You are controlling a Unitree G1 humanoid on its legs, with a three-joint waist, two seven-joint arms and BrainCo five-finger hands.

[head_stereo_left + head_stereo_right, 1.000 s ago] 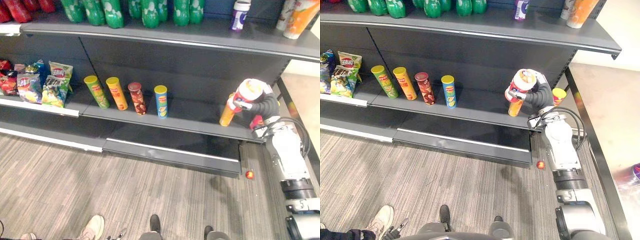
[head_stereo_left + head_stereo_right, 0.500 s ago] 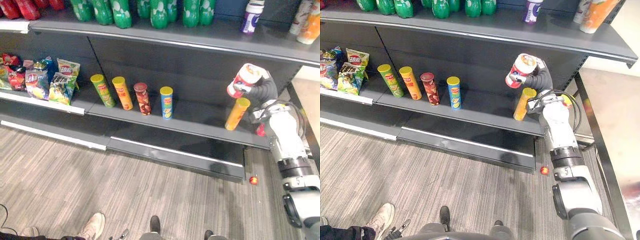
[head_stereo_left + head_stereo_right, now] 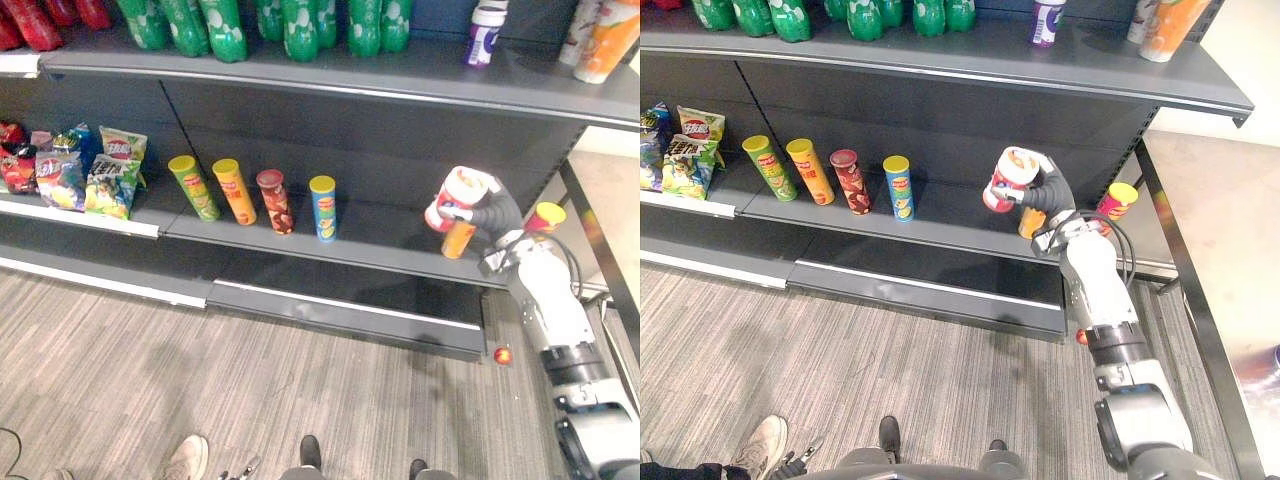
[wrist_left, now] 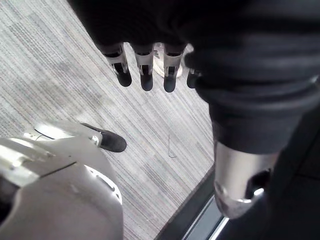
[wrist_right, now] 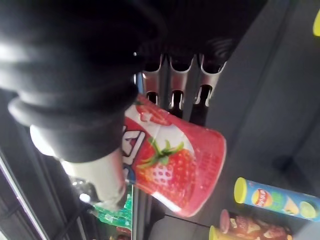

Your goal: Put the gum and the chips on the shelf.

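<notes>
Logging green bottles (image 3: 225, 25) standing in a close row at the very top, red bottles (image 3: 35, 20) just left of them. Noting a white-and-purple bottle (image 3: 482, 32) standing alone further right, and an orange cup and a white cup crowding the top right corner. Recording snack bags (image 3: 100, 175) leaning together at far left, one level down. Counting four tubes upright and apart in a row right of the bags: green tube (image 3: 194, 185), orange tube (image 3: 233, 190), dark red tube (image 3: 274, 200), blue tube (image 3: 323, 208). Marking a small red ball (image 3: 502, 355) lying on the wood-grain floor (image 3: 250, 390). Seeing a person's pale shoe (image 3: 187, 457) at the floor's near edge.
</notes>
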